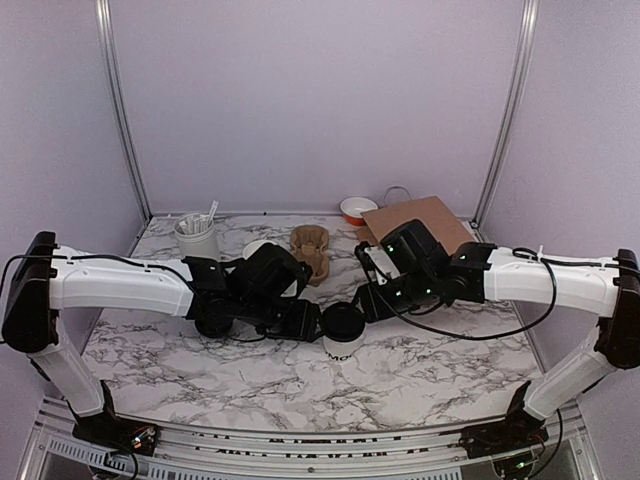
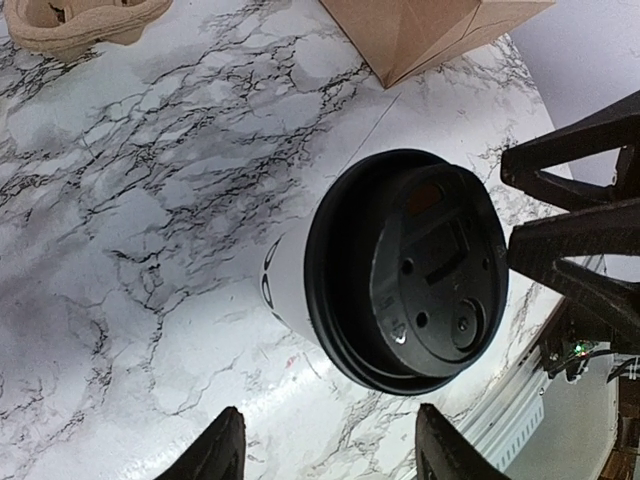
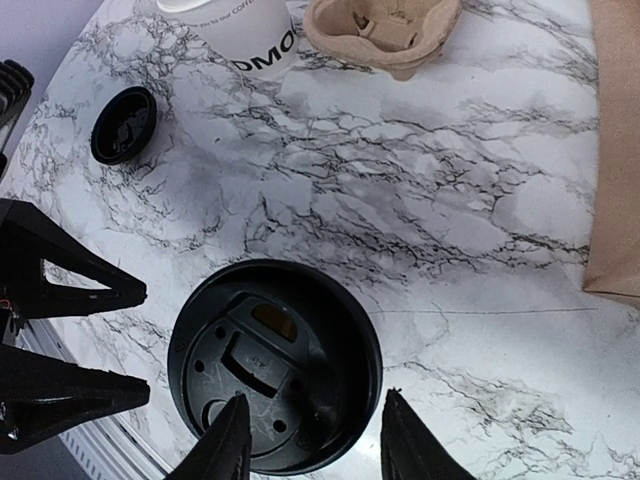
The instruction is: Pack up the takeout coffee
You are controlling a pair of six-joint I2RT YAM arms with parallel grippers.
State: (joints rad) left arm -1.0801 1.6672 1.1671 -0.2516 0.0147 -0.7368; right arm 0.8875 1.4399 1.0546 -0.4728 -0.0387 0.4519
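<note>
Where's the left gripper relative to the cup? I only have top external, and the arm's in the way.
Observer: Left wrist view shows the left gripper open and short of the takeout coffee, not around it.
Operator: Right side?
Observer: The right gripper is open too, poised at the rim of the cup's black lid; no grip visible.
Operator: Anything hidden from me?
Observer: A loose second lid lies near another white cup, seen from the right wrist.
</note>
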